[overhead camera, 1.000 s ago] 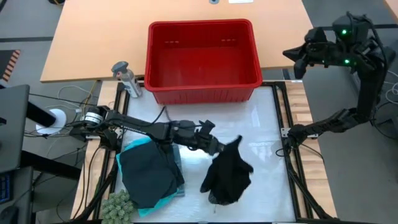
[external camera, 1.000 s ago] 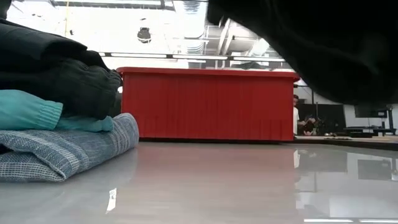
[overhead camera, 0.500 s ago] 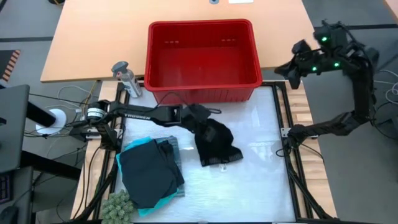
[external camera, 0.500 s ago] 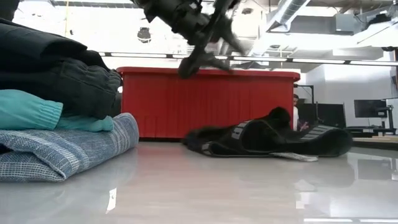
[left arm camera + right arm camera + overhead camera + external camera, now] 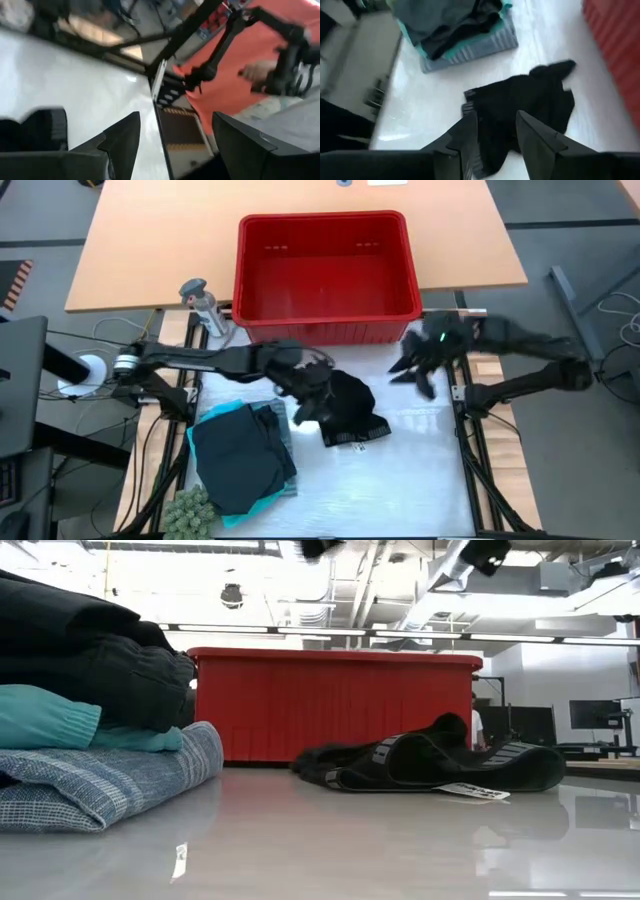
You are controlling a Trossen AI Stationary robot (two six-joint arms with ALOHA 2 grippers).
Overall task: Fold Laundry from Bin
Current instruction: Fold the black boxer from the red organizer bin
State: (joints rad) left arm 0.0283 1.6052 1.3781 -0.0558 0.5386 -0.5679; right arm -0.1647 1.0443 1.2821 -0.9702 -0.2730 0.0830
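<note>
I am holding my left tool (image 5: 308, 402) released, fingers spread, just over the near-left edge of the black garment (image 5: 348, 408) lying crumpled mid-table. My right tool (image 5: 418, 366) is hanging over the table's right side near the bin's front corner, fingers apart (image 5: 495, 131) and gripping nothing. The bin (image 5: 325, 272) is sitting at the far edge, nothing showing inside. The folded pile (image 5: 240, 455), black on turquoise on striped, is lying by the near-left corner.

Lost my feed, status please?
Left pincer open, above black garment lying loose on table. Right pincer open, beside it. Bin empty; folded stack apart. Nothing in the way.
</note>
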